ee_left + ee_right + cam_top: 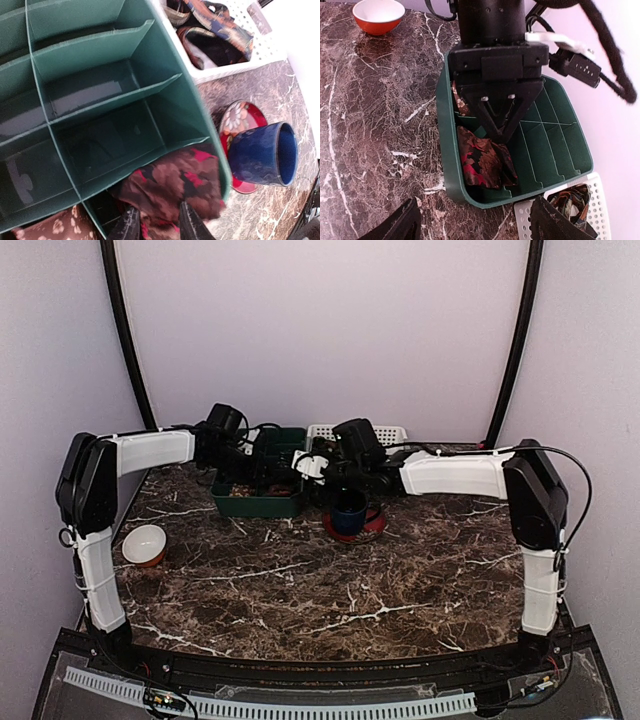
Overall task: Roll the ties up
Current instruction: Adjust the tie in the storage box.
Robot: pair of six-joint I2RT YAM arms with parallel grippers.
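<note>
Note green divider bin [442, 125] set just beside white basket [235, 67] of loose ties [220, 25], likely so supply and storage stay close. Find red-brown rolled tie [482, 162] in corner cell, just placed there by the opening left gripper [159, 212], probably to stop uncoiling. Log right gripper [477, 212] spread wide, empty, above bin edge.

My top camera is looking down from above and behind my arm bases, taking in the whole marble table [300, 580] from afar. My left wrist camera is staring close into the green divider bin [100, 100], with the blue mug [262, 155] at right. My right wrist camera is looking down from higher, facing my left gripper [497, 142]. Both wrist views are sharing that bin, the patterned tie [175, 180] and the white basket [235, 70].
</note>
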